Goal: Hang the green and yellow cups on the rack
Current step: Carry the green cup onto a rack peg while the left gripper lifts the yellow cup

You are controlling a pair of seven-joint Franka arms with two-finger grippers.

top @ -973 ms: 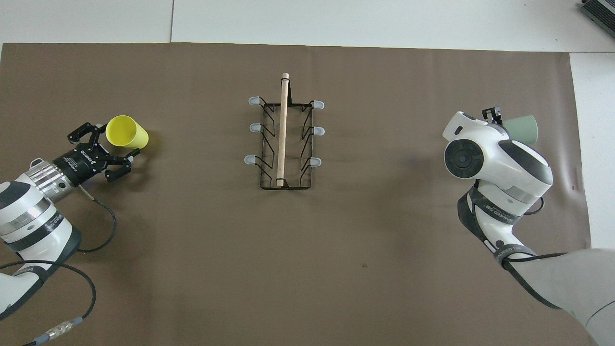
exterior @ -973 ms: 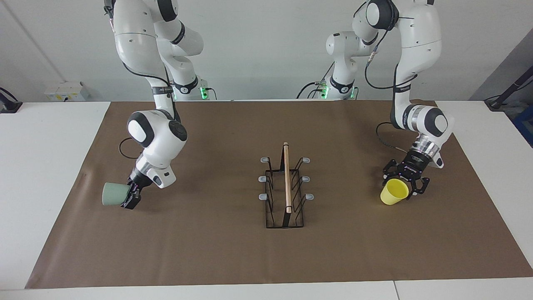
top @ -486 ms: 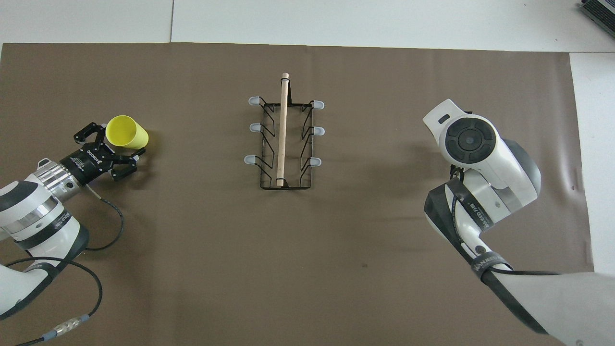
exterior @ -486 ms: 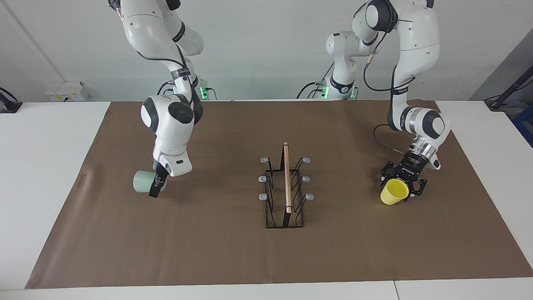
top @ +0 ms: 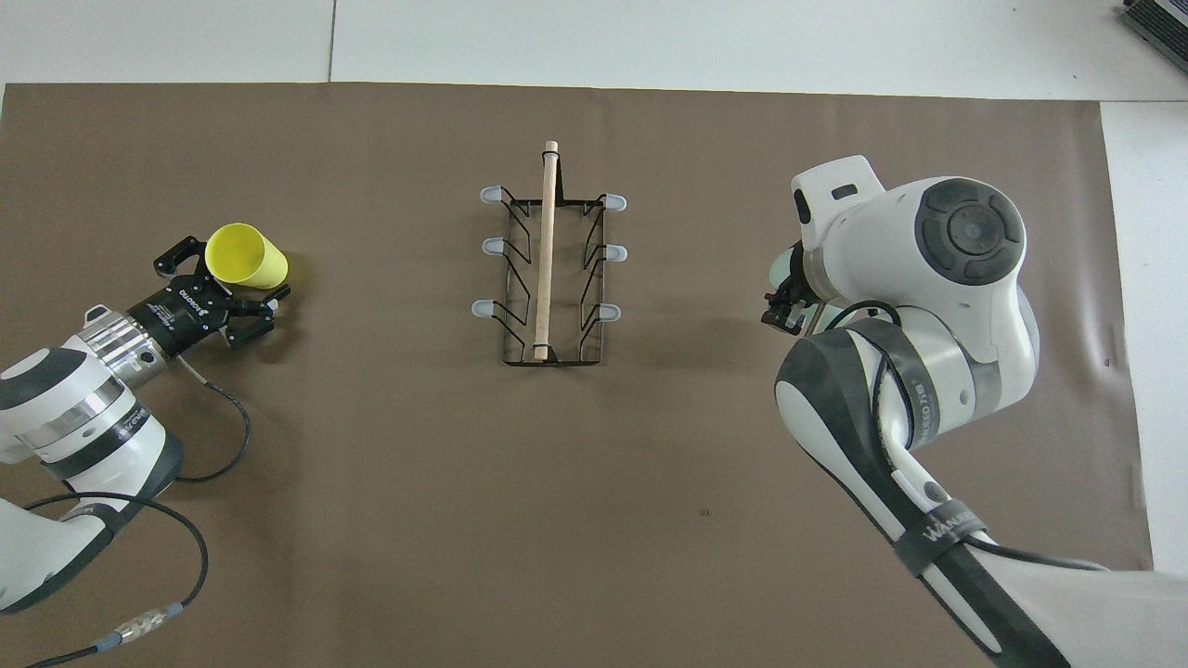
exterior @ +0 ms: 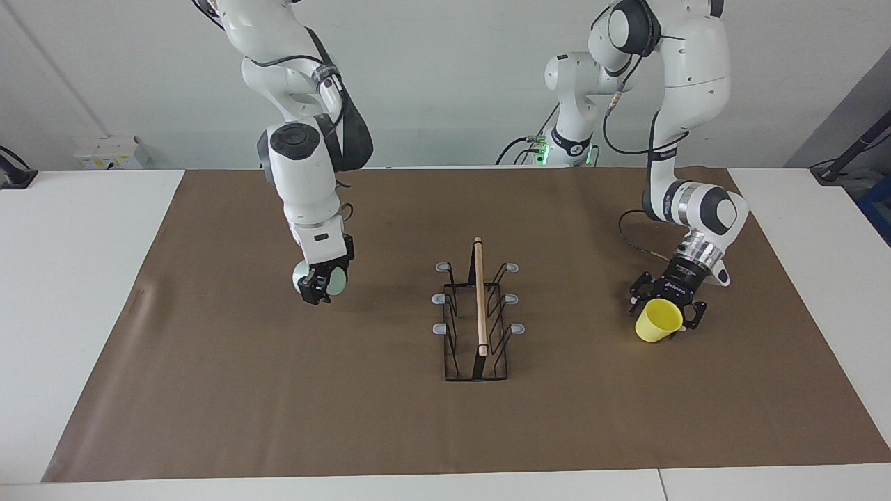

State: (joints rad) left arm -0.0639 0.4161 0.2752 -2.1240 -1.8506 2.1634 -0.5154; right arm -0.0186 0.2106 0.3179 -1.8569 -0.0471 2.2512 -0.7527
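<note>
Beside the wire rack (exterior: 477, 316), right pincer (exterior: 317, 287) grips smooth mint cup (exterior: 335, 282); left pincer (exterior: 665, 306) gapes around yellow cup (exterior: 656, 322)

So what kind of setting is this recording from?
Most likely a robotics lab bench: two white arms fixed at a white table, brown paper sheet as work surface, bare wall, only a rack and two cups laid out.
</note>
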